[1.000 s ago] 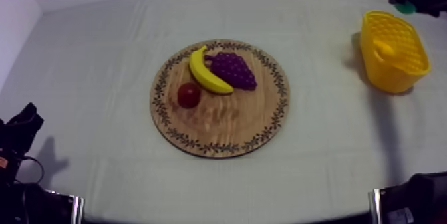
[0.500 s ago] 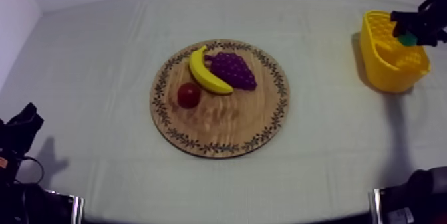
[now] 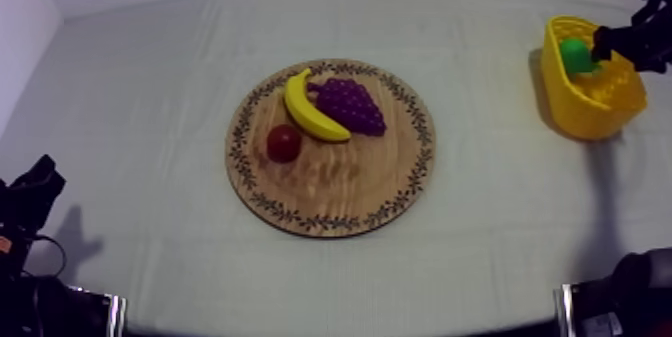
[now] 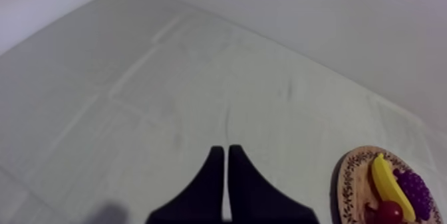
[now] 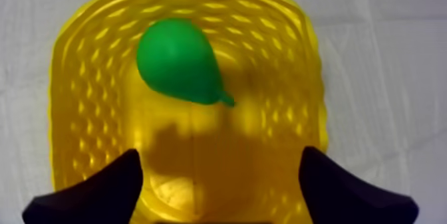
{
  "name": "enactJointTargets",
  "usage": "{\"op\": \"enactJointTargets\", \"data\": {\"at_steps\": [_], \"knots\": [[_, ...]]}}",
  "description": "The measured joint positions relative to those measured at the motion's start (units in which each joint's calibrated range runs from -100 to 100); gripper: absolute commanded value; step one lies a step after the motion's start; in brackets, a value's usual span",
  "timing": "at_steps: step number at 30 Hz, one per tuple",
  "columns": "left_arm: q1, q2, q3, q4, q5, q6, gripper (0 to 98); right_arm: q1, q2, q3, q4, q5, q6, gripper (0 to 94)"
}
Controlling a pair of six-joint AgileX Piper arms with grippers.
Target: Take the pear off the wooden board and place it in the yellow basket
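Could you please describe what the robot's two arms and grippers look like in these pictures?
The left arm and the right arm are black, blocky shapes with no markings I can make out. The left gripper has two matt black fingers tapering from broad bases to narrow tips. The right gripper has the same black fingers, wide at the base with narrow tips.

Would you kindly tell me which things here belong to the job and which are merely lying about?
Job: pear, yellow basket, wooden board, right pincer.
Lying about: banana, bunch of grapes, small red fruit.
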Motion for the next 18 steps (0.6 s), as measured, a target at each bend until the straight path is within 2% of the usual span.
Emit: {"op": "enactJointTargets", "data": {"at_steps": [12,18], "knots": [[0.0,0.0,0.0,0.0,0.0,0.0,0.1,-0.75,-6.31,0.5,-6.21,1.03,4.76,21.1],[0.0,0.0,0.0,0.0,0.0,0.0,0.1,-1.05,-11.35,2.73,-11.8,0.33,8.79,5.0]]}}
